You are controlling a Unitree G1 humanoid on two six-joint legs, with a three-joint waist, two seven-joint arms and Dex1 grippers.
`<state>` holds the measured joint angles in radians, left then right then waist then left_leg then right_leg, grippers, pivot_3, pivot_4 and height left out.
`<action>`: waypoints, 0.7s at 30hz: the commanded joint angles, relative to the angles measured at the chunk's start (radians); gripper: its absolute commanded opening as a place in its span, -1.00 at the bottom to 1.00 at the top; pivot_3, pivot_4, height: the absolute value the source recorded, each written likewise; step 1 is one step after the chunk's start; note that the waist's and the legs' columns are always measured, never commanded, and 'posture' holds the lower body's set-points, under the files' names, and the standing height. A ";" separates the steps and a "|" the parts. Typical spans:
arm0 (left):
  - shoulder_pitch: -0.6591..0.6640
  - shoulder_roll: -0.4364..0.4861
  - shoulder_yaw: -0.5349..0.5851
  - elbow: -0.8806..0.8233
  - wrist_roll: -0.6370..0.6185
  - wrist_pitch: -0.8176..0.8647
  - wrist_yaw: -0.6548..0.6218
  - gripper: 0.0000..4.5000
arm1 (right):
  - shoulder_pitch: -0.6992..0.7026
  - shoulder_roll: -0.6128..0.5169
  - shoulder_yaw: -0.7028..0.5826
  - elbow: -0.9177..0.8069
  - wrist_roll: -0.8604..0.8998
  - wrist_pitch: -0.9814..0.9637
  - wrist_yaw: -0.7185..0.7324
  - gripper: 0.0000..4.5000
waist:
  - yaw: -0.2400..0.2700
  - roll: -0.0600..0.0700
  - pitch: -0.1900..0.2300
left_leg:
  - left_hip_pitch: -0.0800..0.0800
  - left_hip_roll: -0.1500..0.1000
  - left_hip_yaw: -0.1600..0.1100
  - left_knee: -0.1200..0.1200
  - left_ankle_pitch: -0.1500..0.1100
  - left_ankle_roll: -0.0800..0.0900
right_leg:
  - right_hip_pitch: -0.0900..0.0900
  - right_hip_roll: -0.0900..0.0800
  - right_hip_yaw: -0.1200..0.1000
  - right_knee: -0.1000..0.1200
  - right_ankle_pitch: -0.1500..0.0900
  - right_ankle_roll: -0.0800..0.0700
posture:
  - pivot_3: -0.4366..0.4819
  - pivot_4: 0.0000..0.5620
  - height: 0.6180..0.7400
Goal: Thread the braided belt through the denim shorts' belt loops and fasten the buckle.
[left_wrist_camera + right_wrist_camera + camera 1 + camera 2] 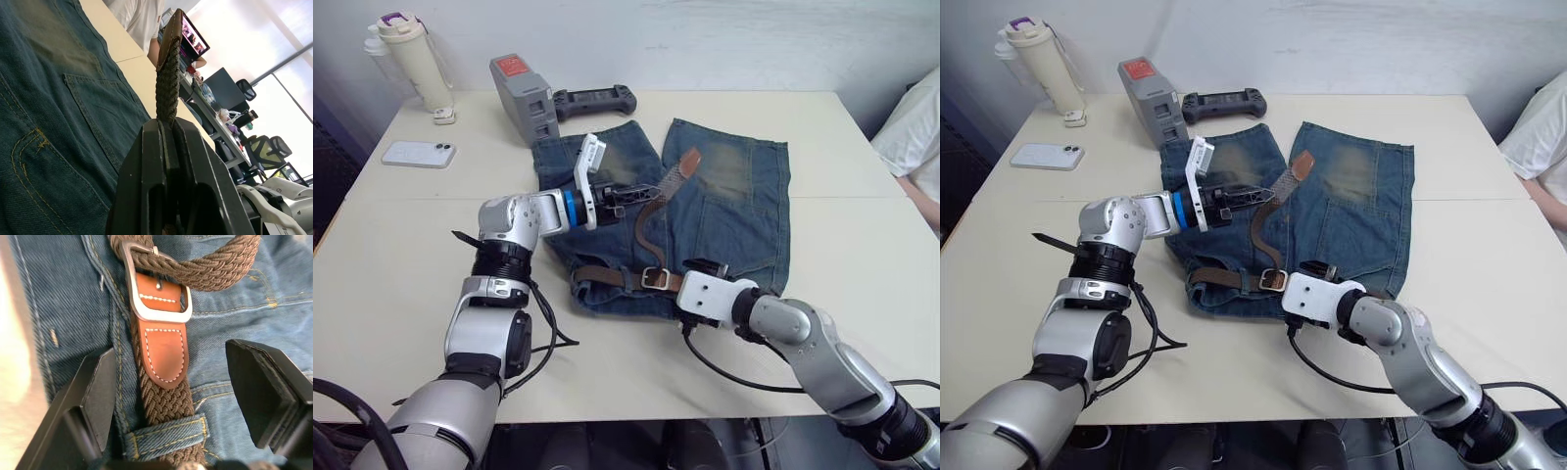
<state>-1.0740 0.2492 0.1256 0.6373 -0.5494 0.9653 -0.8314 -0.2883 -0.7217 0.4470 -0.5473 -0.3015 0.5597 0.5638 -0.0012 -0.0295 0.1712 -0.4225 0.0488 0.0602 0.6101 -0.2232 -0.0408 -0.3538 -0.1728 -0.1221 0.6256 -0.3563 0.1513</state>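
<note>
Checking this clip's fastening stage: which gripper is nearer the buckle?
Right. The right gripper hangs open just above the buckle, fingers to either side of the tan leather end. The left gripper is farther up the denim shorts, shut on the braided belt near its free end.

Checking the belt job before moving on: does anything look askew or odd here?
The braided belt isn't flat: past the buckle its free end rises off the denim shorts, pinched in the left gripper. The right gripper is open near the buckle.
</note>
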 commanded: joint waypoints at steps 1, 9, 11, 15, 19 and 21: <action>-0.036 0.001 -0.005 -0.013 -0.001 -0.011 -0.023 -1.00 | 0.023 0.019 0.009 0.040 -0.099 -0.019 -0.058 0.63 | 0.000 0.000 0.000 | 0.000 0.000 0.000 0.000 0.000 0.000 | 0.000 0.000 0.000 0.000 0.000 0.000 | -0.05 -0.47 1.00; -0.016 0.008 -0.026 -0.032 -0.001 0.003 -0.044 -1.00 | 0.108 0.037 -0.026 0.043 -0.238 -0.106 -0.167 0.63 | 0.006 0.000 0.000 | 0.000 0.000 0.001 0.001 0.000 0.001 | 0.000 0.000 0.001 0.001 0.000 0.000 | -0.05 -0.47 1.00; -0.015 0.008 -0.028 -0.031 0.001 0.003 -0.044 -1.00 | 0.123 0.056 -0.043 0.040 -0.245 -0.123 -0.185 0.63 | 0.007 0.000 0.000 | 0.000 0.000 0.001 0.001 -0.001 0.001 | 0.000 0.000 0.001 0.001 0.000 0.000 | -0.05 -0.47 1.00; -0.014 0.015 -0.039 -0.031 0.015 -0.008 -0.044 -1.00 | 0.134 0.100 -0.064 0.044 -0.248 -0.157 -0.201 0.10 | 0.007 0.000 0.000 | 0.000 0.000 0.001 0.001 -0.001 0.002 | 0.000 0.000 0.001 0.001 0.000 0.000 | -0.05 -0.47 1.00; -0.014 0.033 -0.065 -0.038 0.055 -0.059 -0.046 -1.00 | 0.130 0.120 -0.076 0.054 -0.258 -0.182 -0.195 -0.80 | 0.001 0.000 0.000 | 0.000 0.000 0.001 0.001 -0.001 0.002 | 0.000 0.000 0.002 0.002 0.000 0.000 | -0.05 -0.47 1.00; -0.009 0.047 -0.084 -0.050 0.084 -0.109 -0.054 -1.00 | 0.128 0.127 -0.092 0.057 -0.250 -0.186 -0.186 -0.96 | 0.000 0.000 0.000 | 0.000 0.000 0.002 0.001 -0.001 0.002 | -0.001 0.000 0.002 0.002 0.000 0.000 | -0.05 -0.47 1.00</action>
<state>-1.0814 0.2764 0.0498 0.6346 -0.4875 0.9104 -0.8675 -0.1508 -0.6040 0.4033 -0.4696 -0.5501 0.3897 0.3823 -0.0014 -0.0295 0.1712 -0.4227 0.0489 0.0618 0.6108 -0.2242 -0.0391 -0.3547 -0.1728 -0.1202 0.6275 -0.3563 0.1513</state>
